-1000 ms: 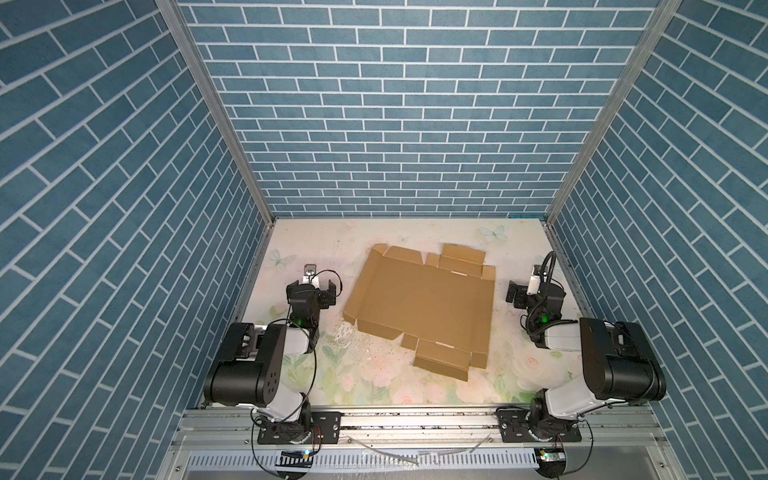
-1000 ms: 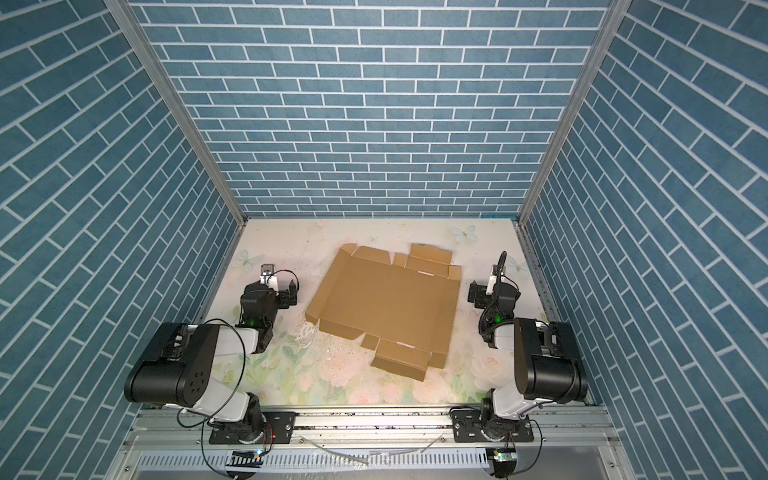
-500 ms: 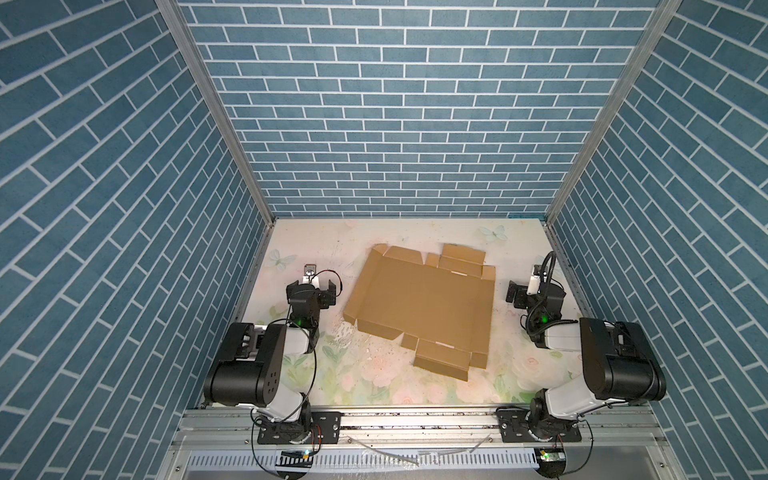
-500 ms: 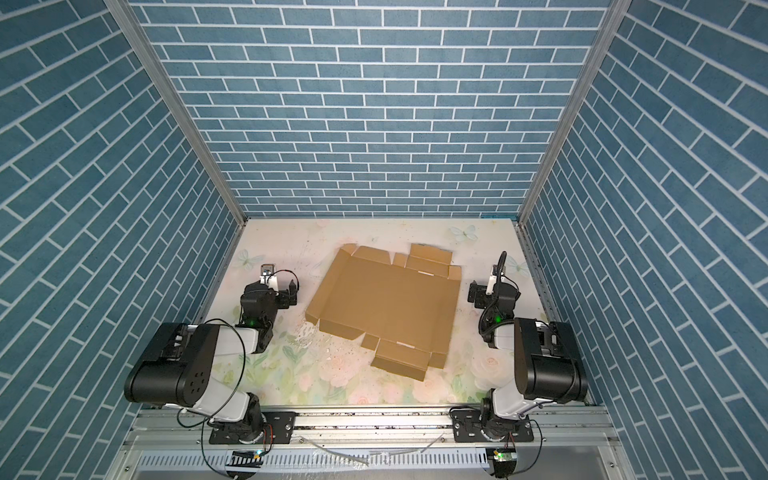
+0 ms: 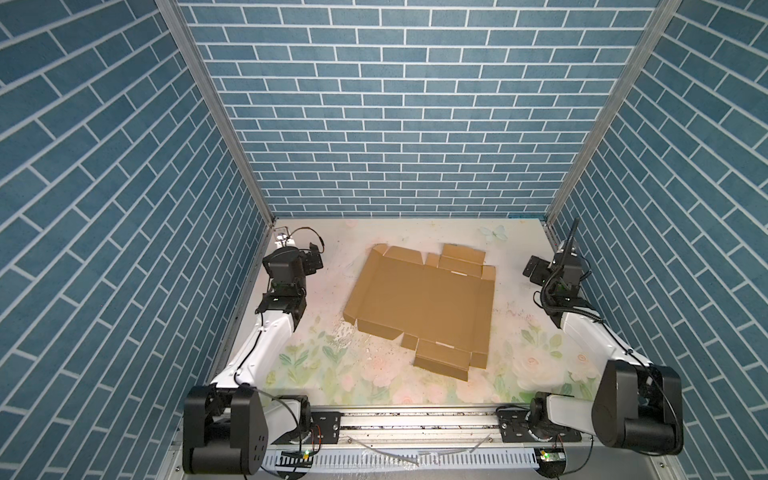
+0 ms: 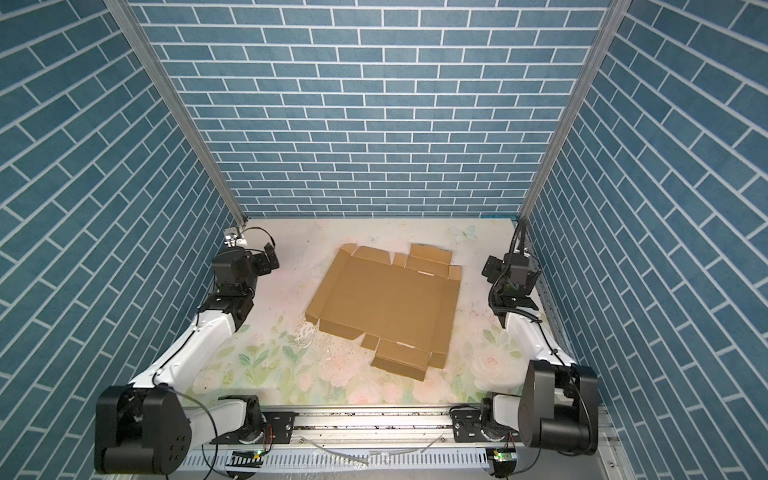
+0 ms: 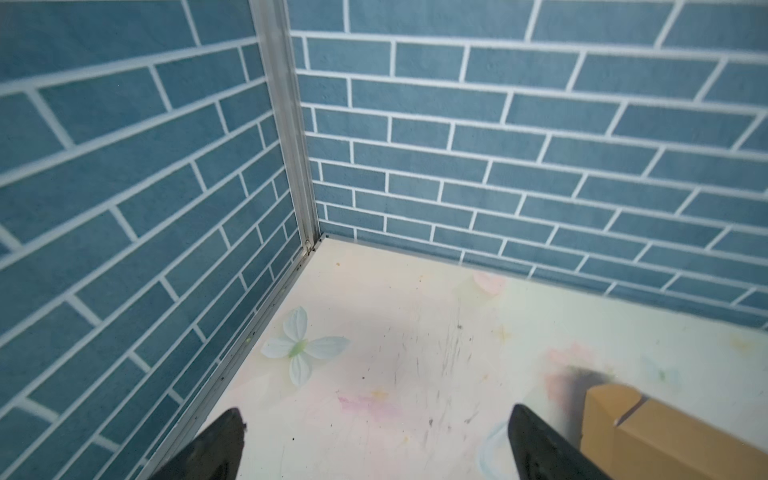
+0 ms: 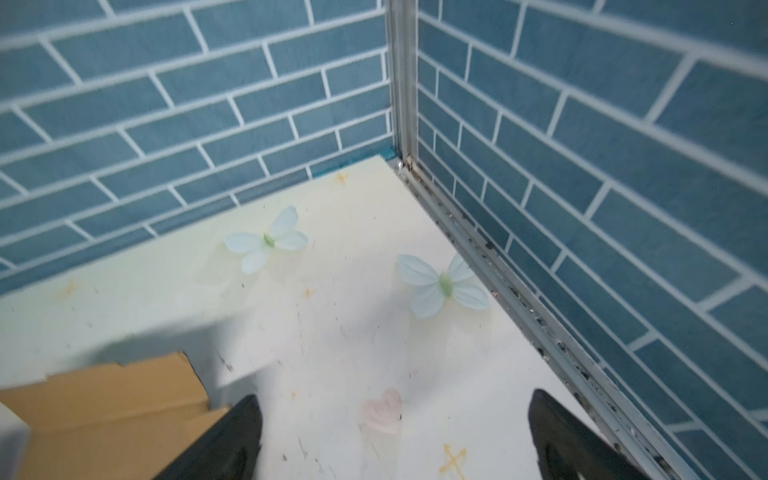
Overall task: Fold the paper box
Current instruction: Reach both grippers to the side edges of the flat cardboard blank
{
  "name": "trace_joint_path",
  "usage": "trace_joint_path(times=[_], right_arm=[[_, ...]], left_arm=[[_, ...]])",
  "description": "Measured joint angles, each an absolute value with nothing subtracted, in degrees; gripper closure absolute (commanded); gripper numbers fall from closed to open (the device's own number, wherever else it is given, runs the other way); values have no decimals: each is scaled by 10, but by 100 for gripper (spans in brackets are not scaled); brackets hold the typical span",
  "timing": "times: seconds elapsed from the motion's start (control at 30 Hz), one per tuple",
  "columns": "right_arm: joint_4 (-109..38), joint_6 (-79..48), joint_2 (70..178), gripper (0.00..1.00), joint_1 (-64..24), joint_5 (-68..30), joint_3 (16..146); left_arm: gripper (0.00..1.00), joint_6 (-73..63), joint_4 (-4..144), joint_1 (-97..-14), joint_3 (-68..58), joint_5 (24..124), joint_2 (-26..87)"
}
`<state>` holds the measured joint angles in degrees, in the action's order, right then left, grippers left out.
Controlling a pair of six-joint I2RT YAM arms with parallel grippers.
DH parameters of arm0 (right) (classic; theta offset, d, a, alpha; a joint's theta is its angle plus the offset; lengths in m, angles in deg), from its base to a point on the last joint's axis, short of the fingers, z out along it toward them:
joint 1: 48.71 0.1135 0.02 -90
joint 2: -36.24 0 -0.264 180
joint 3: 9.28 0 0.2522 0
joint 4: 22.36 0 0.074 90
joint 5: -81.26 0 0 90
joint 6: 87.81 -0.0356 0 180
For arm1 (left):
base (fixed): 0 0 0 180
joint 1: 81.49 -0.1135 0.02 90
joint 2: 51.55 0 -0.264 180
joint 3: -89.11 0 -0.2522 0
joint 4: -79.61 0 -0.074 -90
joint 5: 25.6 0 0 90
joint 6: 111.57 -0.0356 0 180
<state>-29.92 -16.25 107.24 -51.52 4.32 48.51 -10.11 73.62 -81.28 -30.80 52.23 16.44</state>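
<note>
Nearest us, along the near edge of the bench (image 5: pixel 374 390), the two arm bases sit on their rail, and no part of the task's work lies there. Moving in, the paper box (image 5: pixel 424 307) lies as an opened-out brown blank around the middle of the bench, a little skewed to its edges. Its near flap (image 5: pixel 442 363) points to the near edge and its far flap (image 5: pixel 461 259) to the far edge, both flat or nearly so. We see no wall raised and no tab tucked, so we judge the folding not yet begun, with every crease left to work. As a container the box does not exist yet: it encloses nothing, nothing rests on it, and we see no other container. Level with the far part of the blank, the left gripper (image 5: pixel 312 262) hangs by the left edge and the right gripper (image 5: pixel 535 270) by the right edge. Each is apart from the cardboard, with jaws spread wide and empty. The left wrist view shows a box corner just beside one finger (image 7: pixel 540 449), not between the pair.
</note>
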Motion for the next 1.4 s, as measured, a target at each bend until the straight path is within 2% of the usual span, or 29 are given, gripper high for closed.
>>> trace_joint_path(times=[0.13,0.3,0.43,0.67,0.9,1.4], right_arm=[[-398,-213,1047,1,-508,15,491],[-500,-246,1034,1,-462,1,481],[-542,-258,1027,1,-424,-8,481],[-573,-278,1027,4,-393,-25,480],[-580,-287,1029,7,-381,-39,470],[-572,-291,1054,11,-367,-65,469]], left_arm=[[0,-46,643,-825,-288,580,190],[1,-20,543,-792,-258,643,232],[0,-17,511,-774,-203,698,275],[1,-30,477,-732,-95,769,423],[0,-62,420,-665,9,773,558],[2,-74,398,-655,17,747,609]])
